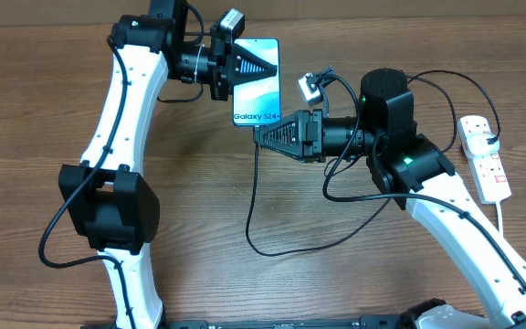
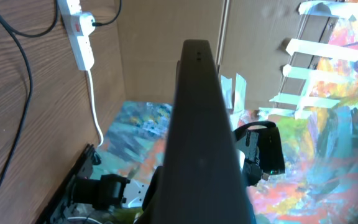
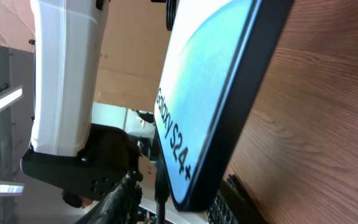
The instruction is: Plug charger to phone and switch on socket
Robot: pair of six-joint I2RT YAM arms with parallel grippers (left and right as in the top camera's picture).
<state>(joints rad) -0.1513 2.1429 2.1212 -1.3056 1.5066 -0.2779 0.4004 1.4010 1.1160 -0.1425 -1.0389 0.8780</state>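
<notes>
Counting 1 phone, 1 charger and 1 socket: the left gripper clamps the phone at the table's far middle. The right gripper pinches the charger's end just beside the phone's bottom edge. The socket lies far right.

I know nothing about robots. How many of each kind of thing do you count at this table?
robot arms: 2, the left arm and the right arm
phone: 1
charger cable: 1
power strip: 1
Total: 5
</notes>
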